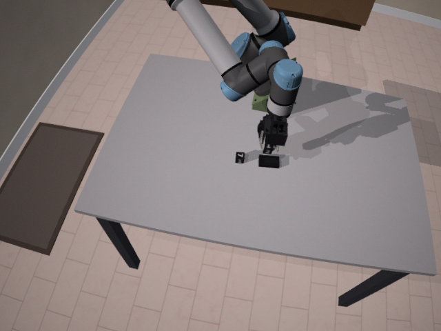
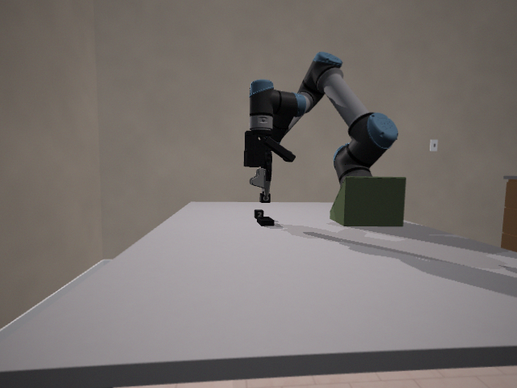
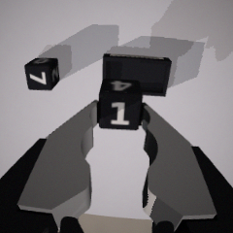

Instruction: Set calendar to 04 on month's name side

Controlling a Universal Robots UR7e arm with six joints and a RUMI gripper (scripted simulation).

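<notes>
Wrist view alone: pincer (image 3: 119,127) clamped on cube (image 3: 120,111), 1 facing camera, digits unreadable from top view.

A bare test room set up around a robot arm

A plain grey tabletop (image 1: 199,199) on dark legs stands on a floor of pale pinkish tiles (image 1: 199,285); the walls (image 2: 125,104) are blank beige, with a single small wall plate (image 2: 434,145); a brown mat (image 1: 38,185) lies on the floor beside the tabletop; a wooden cabinet (image 2: 510,212) stands at the edge; the arm (image 2: 346,104) rises from a green pedestal (image 2: 376,208).
</notes>
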